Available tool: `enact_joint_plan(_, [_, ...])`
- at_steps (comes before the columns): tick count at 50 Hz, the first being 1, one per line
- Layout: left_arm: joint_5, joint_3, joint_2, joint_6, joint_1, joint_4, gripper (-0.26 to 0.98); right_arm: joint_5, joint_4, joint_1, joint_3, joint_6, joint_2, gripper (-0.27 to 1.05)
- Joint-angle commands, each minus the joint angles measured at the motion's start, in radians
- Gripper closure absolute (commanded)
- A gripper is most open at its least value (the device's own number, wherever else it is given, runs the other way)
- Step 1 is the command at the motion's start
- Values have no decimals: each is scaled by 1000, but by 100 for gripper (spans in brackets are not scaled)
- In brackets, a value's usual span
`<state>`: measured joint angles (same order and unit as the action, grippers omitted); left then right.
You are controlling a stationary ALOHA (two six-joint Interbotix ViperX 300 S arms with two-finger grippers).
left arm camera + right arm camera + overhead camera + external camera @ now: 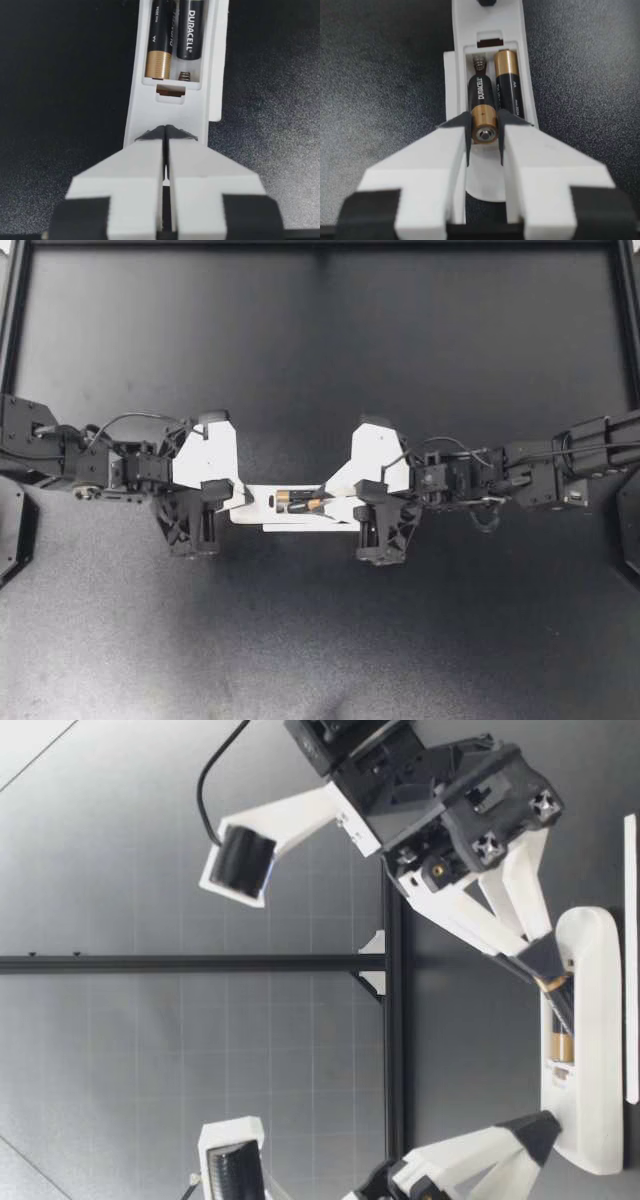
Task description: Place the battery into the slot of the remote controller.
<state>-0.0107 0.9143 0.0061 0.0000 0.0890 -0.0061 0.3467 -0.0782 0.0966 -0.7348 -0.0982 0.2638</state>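
Observation:
The white remote (262, 512) lies flat between the arms with its battery slot facing up. One battery (509, 85) is seated in the slot. My right gripper (325, 499) is shut on the gold end of a second battery (482, 100). That battery is tilted, its black end down in the slot by the spring (478, 62). My left gripper (243, 502) is shut, with its tips resting on the remote's other end (170, 107). The low view shows the right gripper (545, 965) over the remote (590, 1050) and the left gripper (538, 1132) touching its end.
A thin white cover piece (300, 528) lies partly under the remote on its near side, and shows in the low view as a strip (630, 960). The black mat (320, 350) stretches around, framed by a black rail (320, 243) at the far edge.

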Motion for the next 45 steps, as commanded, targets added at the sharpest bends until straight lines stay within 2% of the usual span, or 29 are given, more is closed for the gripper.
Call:
enact_joint_plan(1, [0, -12, -6, -2, 2, -2, 88, -28, -2, 8, 28, 0, -26, 79])
enact_joint_plan(24, [0, -14, -8, -3, 2, -5, 88, -138, -2, -12, 81, -2, -29, 75])
enact_joint_plan(30, [0, -14, -8, -3, 2, -6, 88, -158, -3, -25, 92, 0, -29, 66])
enact_joint_plan(40, [0, -12, -9, -3, 2, -6, 88, -172, 0, -35, 110, -14, -49, 37])
enact_joint_plan(45, [0, -14, -9, -3, 2, -9, 88, -158, 17, -35, 101, -40, -78, 32])
